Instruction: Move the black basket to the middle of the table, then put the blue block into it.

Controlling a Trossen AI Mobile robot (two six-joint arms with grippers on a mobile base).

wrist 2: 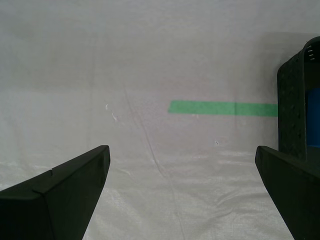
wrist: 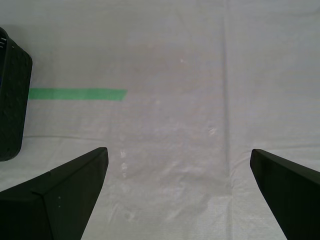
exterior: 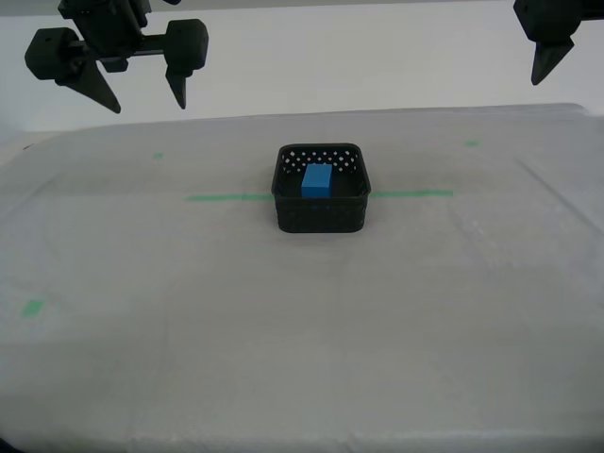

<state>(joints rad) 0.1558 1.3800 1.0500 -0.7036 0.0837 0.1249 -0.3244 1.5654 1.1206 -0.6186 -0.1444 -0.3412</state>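
Blue block (exterior: 317, 180) sits in black basket (exterior: 320, 189) on green tape line (exterior: 226, 197); both my grippers gape empty

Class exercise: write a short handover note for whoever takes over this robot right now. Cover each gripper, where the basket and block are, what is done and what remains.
My first gripper: open, empty, raised above the table.
My second gripper: open, empty, also raised.
The black basket sits mid-table on the green tape line.
The blue block is inside the basket.
Done: basket placed, block in it.
Left: seemingly nothing; both arms are clear of the basket.
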